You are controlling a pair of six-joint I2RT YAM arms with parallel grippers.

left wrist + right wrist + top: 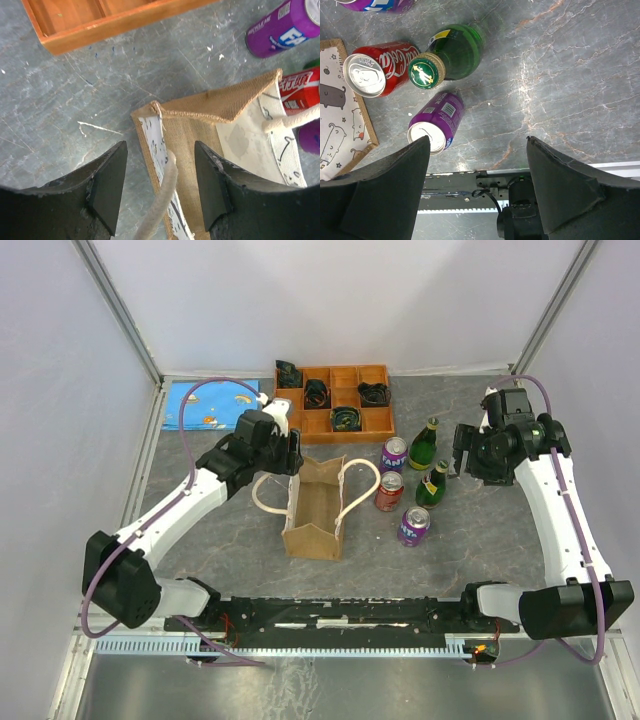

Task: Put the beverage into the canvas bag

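Lab test cell: white enclosure panels [330, 300], aluminium rail [330, 620] carrying arm bases, grey slate-look tabletop [480, 550].

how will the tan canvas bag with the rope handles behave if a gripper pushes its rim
The tan-brown canvas tote bag will probably buckle rather than resist: its rim folds into a peak. Nothing shows inside it, so it is likely light and may slide or tip. Its cream rope handles droop, so probably floppy.

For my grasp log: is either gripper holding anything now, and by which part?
Nothing held: left gripper open, fingers apart around the rope handle of the canvas bag; right gripper open, empty.
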